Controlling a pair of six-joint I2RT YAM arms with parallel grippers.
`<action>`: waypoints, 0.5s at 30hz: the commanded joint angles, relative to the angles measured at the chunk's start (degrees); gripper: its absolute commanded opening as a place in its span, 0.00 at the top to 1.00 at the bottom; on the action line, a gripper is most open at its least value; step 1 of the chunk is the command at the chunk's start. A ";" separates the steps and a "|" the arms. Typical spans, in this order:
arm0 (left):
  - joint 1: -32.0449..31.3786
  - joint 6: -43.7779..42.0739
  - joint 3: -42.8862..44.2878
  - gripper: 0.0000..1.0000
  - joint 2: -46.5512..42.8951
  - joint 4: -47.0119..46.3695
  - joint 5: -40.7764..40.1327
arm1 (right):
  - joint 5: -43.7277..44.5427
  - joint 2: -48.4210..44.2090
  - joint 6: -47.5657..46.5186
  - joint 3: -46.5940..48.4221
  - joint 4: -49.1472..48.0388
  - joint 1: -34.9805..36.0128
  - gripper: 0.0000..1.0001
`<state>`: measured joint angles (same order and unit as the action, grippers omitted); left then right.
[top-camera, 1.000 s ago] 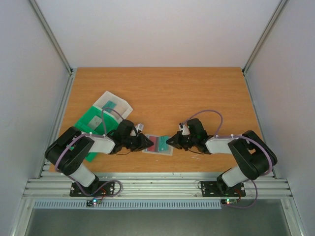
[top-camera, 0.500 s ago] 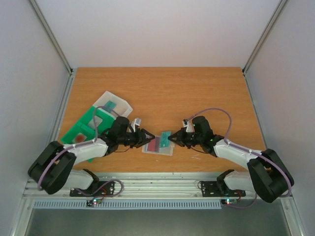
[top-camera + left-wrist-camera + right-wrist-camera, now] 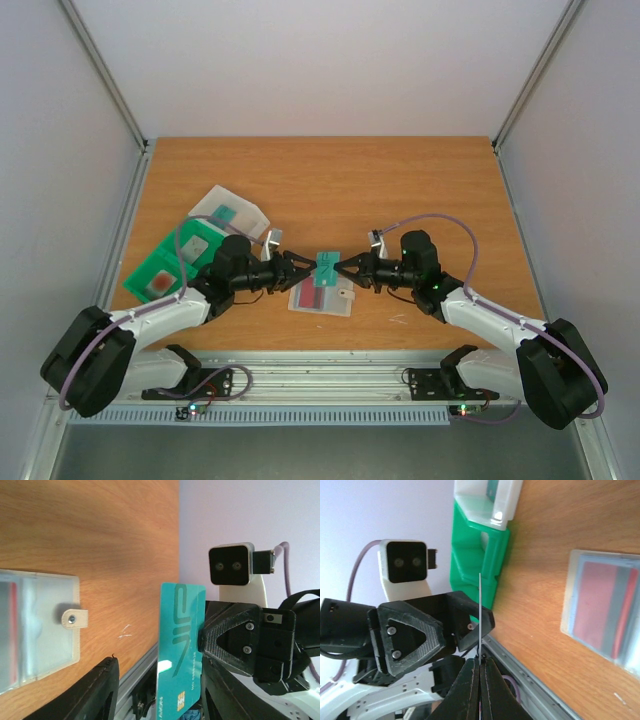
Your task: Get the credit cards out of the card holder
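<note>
Your right gripper (image 3: 347, 270) pinches the teal credit card (image 3: 328, 263), aloft at 12 o'clock of the card holder (image 3: 322, 298); your left gripper (image 3: 308, 268) stands spread at its other end. Likely stiff, thin, slippery: grip its 2 flat faces.

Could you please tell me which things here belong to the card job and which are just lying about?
Job: teal credit card, pinched in the right tool; left tool, open; card holder; red card inside it.
Lying about: green tray; clear box.
</note>
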<state>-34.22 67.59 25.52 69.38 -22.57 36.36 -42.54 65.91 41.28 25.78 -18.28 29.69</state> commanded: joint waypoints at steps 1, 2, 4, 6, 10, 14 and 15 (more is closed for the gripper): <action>-0.28 4.17 -1.78 0.56 1.36 -11.22 2.26 | -2.63 0.39 2.85 0.48 -6.78 0.75 0.99; -0.37 4.64 -1.85 0.57 1.94 -12.24 2.57 | -2.98 0.70 3.45 0.23 -7.88 0.80 0.99; -0.41 5.56 -2.08 0.62 2.80 -14.36 3.02 | -3.43 1.38 4.32 -0.18 -10.07 0.97 0.99; -0.41 6.46 -2.54 0.69 3.54 -16.69 3.17 | -3.95 2.23 4.87 -0.41 -11.47 1.14 0.99; -0.41 7.26 -2.91 0.91 4.47 -18.63 3.62 | -4.55 3.10 5.44 -0.94 -13.69 1.42 0.99; -0.41 7.38 -3.32 0.99 4.62 -20.32 4.30 | -5.02 3.09 3.83 -1.04 -12.85 1.42 0.96; -0.41 7.33 -3.29 1.00 4.62 -20.74 4.71 | -5.27 2.94 3.33 -0.96 -12.35 1.38 0.94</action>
<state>-34.09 74.85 23.11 73.14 -37.28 39.20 -45.06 69.14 45.74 24.53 -27.57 30.26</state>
